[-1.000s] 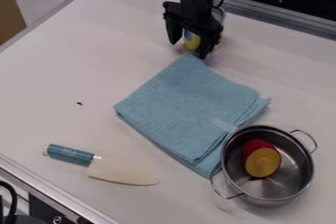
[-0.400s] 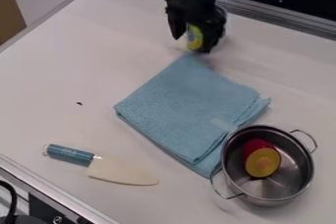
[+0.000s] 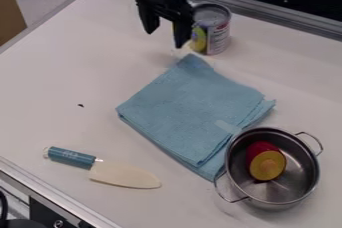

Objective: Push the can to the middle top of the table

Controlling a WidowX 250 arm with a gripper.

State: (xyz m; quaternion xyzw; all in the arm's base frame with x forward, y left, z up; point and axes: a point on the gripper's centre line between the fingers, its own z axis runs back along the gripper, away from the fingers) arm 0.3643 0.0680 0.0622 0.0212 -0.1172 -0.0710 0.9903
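1. Hanging beyond the cloth's [image 3: 194,107] far corner and a little to its left in the view, the gripper [image 3: 163,39] has its jaws well parted, with nothing held between them.
2. The can [image 3: 217,31] stands upright just beyond that same corner of the cloth, at the gripper's right side in the view.
3. Nearer the camera than the cloth, a knife [image 3: 110,171] lies to its left.
4. By the cloth's near right side sits a metal pot [image 3: 300,172], a red-and-yellow object [image 3: 267,164] inside.
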